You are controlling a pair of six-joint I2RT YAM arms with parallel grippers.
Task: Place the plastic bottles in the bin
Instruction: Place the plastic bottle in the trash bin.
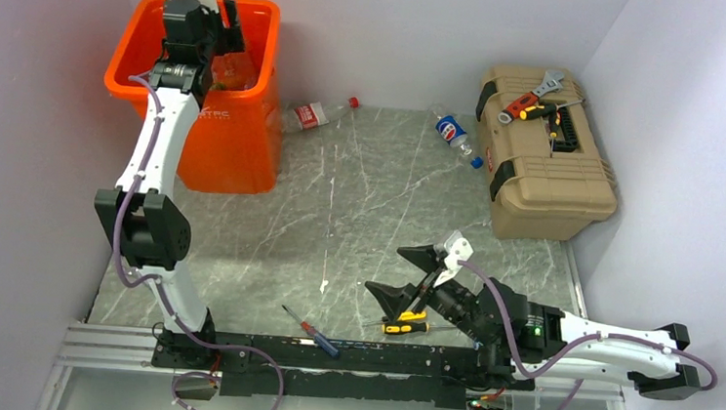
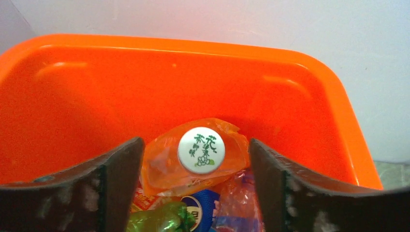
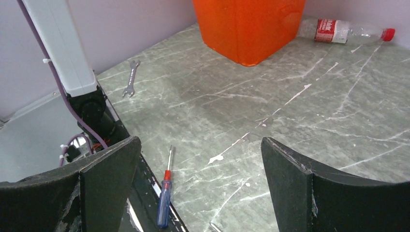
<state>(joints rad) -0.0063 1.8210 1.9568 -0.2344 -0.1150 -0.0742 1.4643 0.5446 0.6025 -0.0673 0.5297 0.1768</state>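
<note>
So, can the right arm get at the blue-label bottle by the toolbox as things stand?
Probably yes. The right gripper is open, and only bare table lies between it and the blue-label bottle. The tan toolbox sits close beside the bottle's near end, which may crowd one finger.

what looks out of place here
Two bottles lie on their sides by the back wall, outside the bin: a red-labelled bottle beside it, a blue-labelled bottle by the tan toolbox. A blue-handled screwdriver lies loose near the arm bases.
</note>
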